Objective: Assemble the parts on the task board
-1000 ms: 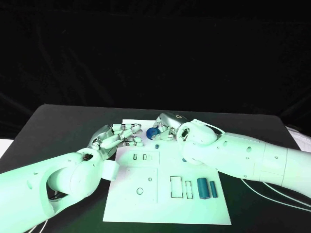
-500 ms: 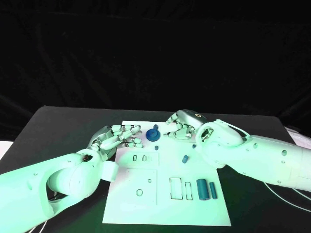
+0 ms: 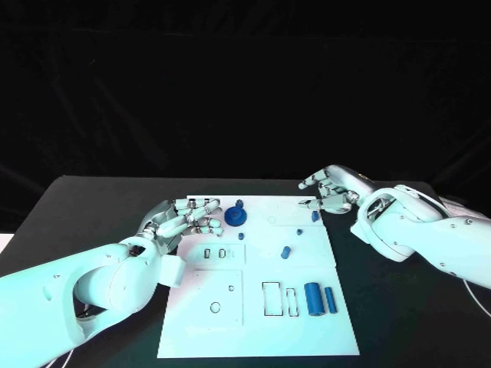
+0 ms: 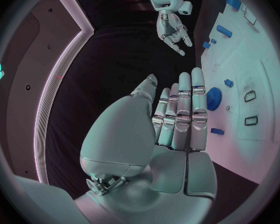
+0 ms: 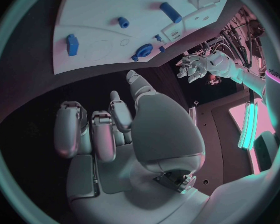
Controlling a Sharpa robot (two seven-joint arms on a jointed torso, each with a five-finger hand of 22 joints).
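Surface: black table (image 3: 102, 201) under a dark backdrop, with the white task board (image 3: 312, 322) lying in its middle.
Board contents: a blue gear-shaped part (image 3: 237, 217) stands near the far left corner; a small blue piece (image 3: 241, 237) lies just nearer than it; a short blue peg (image 3: 283, 250) and a tiny blue piece (image 3: 298, 231) lie near the middle; a small blue block (image 3: 315, 217) sits by the far right edge; two blue cylinders (image 3: 313, 297) lie side by side near the right edge, beside rectangular cut-outs (image 3: 272, 298).
Left hand (image 3: 185, 217): raised over the board's far left edge, fingers straight and close together, holding nothing; the gear-shaped part lies lower than its fingertips (image 4: 198, 79), apart from them.
Right hand (image 3: 332, 188): raised over the board's far right corner, fingers loosely curled and apart, empty; the small blue block lies just below it, apart from it.
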